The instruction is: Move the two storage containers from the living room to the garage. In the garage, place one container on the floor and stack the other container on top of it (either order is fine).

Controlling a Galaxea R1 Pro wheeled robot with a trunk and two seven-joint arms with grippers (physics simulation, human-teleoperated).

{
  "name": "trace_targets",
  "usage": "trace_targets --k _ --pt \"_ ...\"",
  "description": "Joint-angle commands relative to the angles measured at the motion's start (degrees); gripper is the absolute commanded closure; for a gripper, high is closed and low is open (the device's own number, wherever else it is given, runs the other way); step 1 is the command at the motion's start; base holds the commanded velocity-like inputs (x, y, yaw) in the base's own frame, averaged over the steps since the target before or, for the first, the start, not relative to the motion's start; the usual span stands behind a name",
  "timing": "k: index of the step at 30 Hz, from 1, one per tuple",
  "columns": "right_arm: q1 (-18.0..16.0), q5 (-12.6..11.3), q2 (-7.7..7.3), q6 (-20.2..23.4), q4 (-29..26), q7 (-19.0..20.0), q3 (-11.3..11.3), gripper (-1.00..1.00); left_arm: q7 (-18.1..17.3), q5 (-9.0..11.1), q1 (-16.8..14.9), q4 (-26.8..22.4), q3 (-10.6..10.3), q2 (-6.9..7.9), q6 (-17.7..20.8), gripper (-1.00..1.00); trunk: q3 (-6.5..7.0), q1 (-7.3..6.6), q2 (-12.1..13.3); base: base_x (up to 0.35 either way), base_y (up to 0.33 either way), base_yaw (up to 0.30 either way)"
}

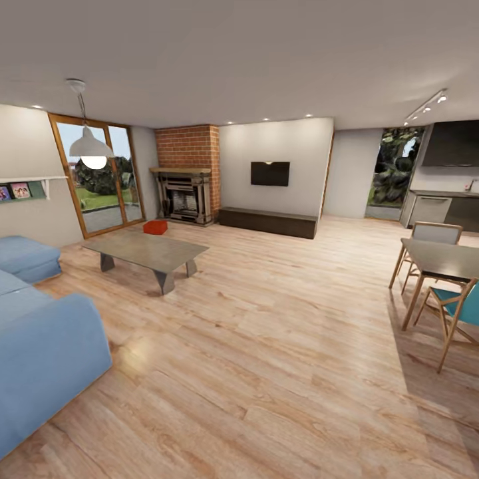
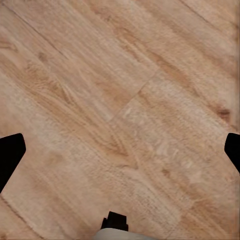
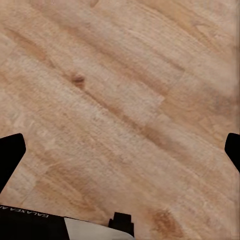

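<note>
- Bin: orange-red, on wood floor by fireplace, beyond coffee table.
- Left gripper: fingers spread wide, nothing held, over planks.
- Right gripper: same, wide apart, empty.

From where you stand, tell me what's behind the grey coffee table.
An orange-red storage container sits on the wood floor behind the coffee table, before the brick fireplace. Its base is hidden; any second container isn't distinguishable.
</note>
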Motion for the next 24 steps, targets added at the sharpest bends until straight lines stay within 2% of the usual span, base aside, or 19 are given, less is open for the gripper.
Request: trace_targets --k 1,17,24 --pt "-0.11 0.3 -0.01 -0.44 0.23 -0.01 0.27 -1.0 -0.06 0.37 -0.1 0.18 0.0 -0.01 -0.32 -1.0 -0.1 0.05 -0.08 0.327 -0.128 0.0" --pt "-0.11 0.27 0.01 -0.44 0.23 -0.01 0.27 -1.0 -0.09 0.39 -0.1 0.17 0.0 0.01 -0.32 -1.0 -0.1 0.05 -0.08 0.327 -0.099 0.0" --pt "-0.11 0.29 0.02 -0.44 0.23 -0.01 0.27 -1.0 -0.09 0.38 -0.1 0.17 0.0 0.01 -0.32 -1.0 -0.1 0.05 -0.08 0.327 -0.019 0.0"
